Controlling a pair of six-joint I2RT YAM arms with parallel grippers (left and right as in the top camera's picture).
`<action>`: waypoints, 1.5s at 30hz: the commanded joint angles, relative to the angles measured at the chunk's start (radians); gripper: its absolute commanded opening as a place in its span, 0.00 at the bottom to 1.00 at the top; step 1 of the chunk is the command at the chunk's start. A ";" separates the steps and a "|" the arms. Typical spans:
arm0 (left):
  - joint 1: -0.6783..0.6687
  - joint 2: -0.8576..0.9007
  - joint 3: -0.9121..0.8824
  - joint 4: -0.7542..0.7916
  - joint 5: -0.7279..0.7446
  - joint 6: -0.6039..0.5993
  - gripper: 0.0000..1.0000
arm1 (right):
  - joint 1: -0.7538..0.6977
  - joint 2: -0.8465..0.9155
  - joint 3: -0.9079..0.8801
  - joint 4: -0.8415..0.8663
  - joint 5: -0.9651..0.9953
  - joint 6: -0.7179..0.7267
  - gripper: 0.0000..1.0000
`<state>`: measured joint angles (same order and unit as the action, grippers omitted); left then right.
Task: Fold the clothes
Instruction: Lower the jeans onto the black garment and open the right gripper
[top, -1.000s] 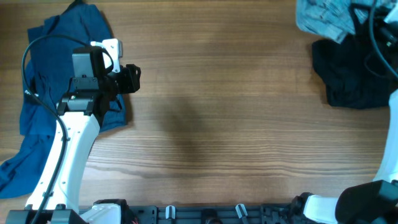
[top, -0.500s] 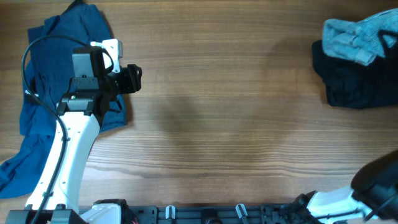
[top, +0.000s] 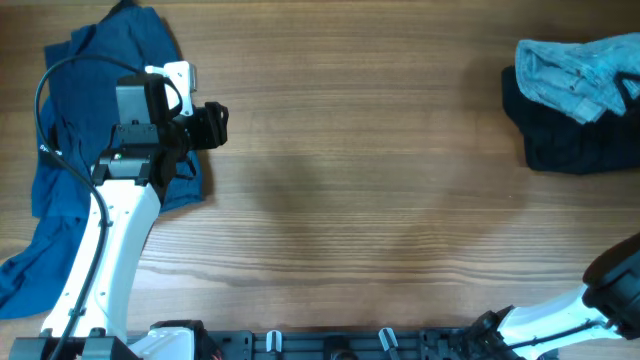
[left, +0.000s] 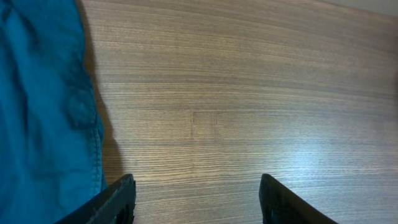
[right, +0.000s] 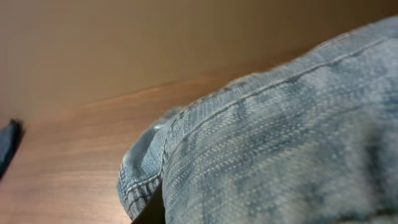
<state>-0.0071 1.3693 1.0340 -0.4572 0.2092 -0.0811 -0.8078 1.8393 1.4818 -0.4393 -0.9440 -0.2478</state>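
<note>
The light blue denim shorts (top: 572, 72) lie bunched at the far right, partly on top of a black garment (top: 570, 140), and run off the right edge. In the right wrist view the denim (right: 280, 137) fills the frame right at the jaws. Only a dark sliver of a finger (right: 152, 211) shows under it, so the right gripper appears shut on the shorts. Its fingertips show at the right edge of the overhead view. My left gripper (top: 212, 126) is open and empty (left: 199, 205) over bare wood, just right of a dark blue garment (top: 70, 150).
The dark blue garment also shows at the left of the left wrist view (left: 43, 93). The wooden table (top: 350, 180) spans the middle. The right arm's base (top: 600, 310) sits at the bottom right corner.
The denim shorts have moved from the top right corner down and right onto the black garment. The right arm has mostly left the top right of the overhead view. The left arm has not moved.
</note>
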 joint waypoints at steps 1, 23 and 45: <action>0.005 0.005 0.000 -0.001 0.003 -0.006 0.64 | -0.031 -0.019 0.035 -0.031 0.056 0.075 0.04; 0.005 0.005 0.000 -0.036 0.011 -0.006 0.67 | -0.148 -0.340 0.035 -0.528 0.416 0.456 0.62; 0.005 0.005 0.000 0.038 0.010 -0.006 1.00 | 0.227 0.422 -0.011 0.231 0.686 0.230 0.95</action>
<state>-0.0071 1.3697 1.0340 -0.4362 0.2096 -0.0879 -0.5919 2.1750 1.4815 -0.1921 -0.3023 -0.0143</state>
